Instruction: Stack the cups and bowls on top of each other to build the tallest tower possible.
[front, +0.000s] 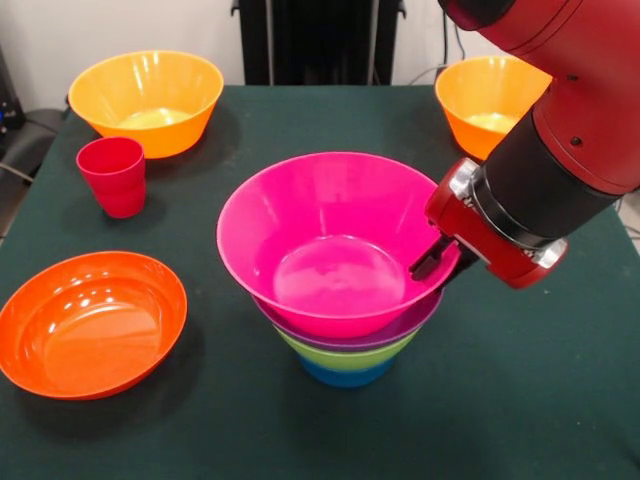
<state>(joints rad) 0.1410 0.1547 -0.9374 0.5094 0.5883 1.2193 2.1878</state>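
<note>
The tower stands mid-table: a small blue bowl (346, 376) at the base, then a lime green bowl (345, 356), a wide purple bowl (405, 330), and a large pink bowl (325, 240) nested on top. My gripper (447, 266) is at the pink bowl's right rim. One finger (430, 260) is inside the wall and the other outside, shut on the rim. The red cup (112, 175) stands upright at the left. The sky blue cup and the small ridged green bowl are out of view.
Two large yellow-orange bowls stand at the far side, one at the left (145, 100) and one at the right (488, 100), the latter partly behind my arm. A wide orange bowl (90, 320) sits at the near left. The table (520, 400) has a dark green cloth.
</note>
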